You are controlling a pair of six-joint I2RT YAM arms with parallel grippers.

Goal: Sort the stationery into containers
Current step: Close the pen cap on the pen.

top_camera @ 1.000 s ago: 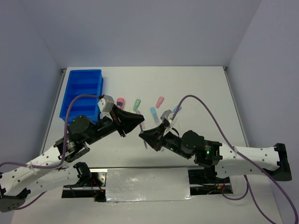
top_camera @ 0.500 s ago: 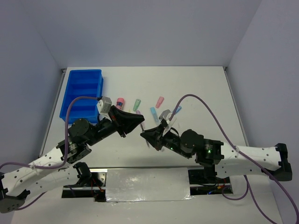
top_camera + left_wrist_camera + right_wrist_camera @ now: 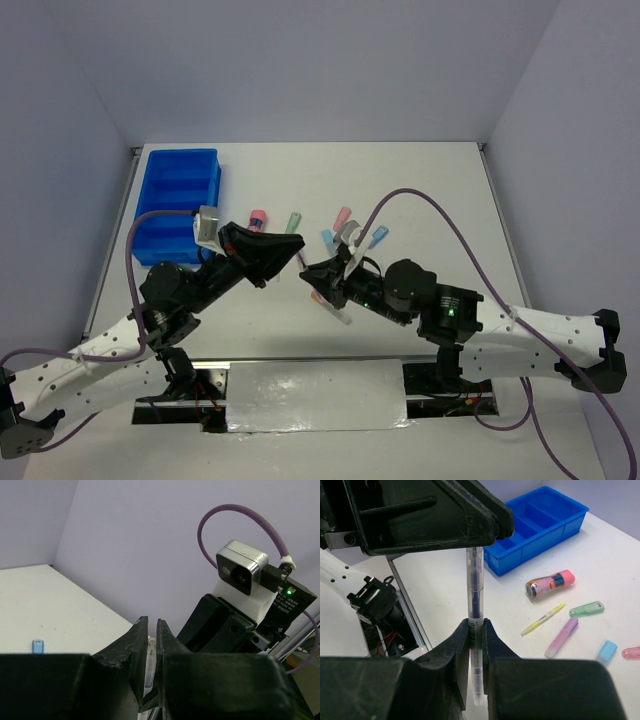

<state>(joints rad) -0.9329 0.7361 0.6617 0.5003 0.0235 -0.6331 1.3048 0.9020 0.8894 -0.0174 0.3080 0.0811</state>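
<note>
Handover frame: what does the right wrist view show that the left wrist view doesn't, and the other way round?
Only the right wrist view: the blue tray, plus a pink-capped tube, thin yellow pen, green marker and purple marker lying on the table. Only the left wrist view: the right arm's wrist camera and purple cable. Both: the clear pen, held at once by the right gripper and the left gripper, jaws closed on it from opposite ends.
</note>
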